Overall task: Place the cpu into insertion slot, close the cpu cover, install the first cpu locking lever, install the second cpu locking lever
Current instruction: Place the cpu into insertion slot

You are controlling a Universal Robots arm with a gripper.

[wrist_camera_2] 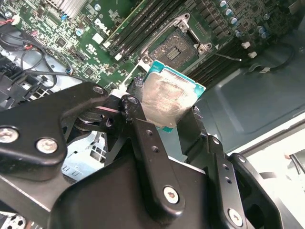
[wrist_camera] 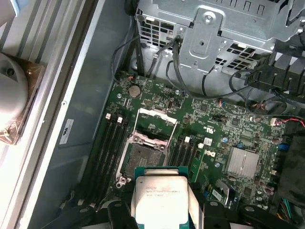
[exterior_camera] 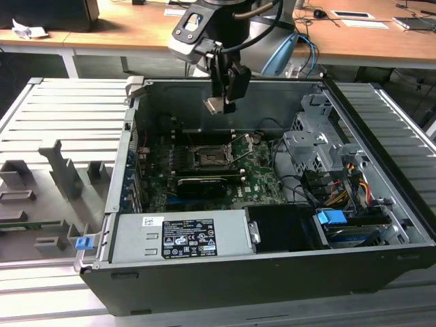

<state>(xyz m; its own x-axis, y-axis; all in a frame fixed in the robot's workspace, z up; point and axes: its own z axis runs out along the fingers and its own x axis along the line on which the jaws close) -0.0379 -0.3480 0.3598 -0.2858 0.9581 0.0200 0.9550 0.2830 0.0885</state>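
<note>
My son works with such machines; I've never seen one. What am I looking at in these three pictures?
A robot arm hangs over an open computer case lying on a slatted metal table. One picture comes from a camera off to the side; the other two from cameras on the arm's wrist, looking past its gripper. The gripper is shut on the cpu, a small square silvery chip, held in the air above the green circuit board. Below sits the insertion slot, a dark square socket, unfilled, its cover swung open.
</note>
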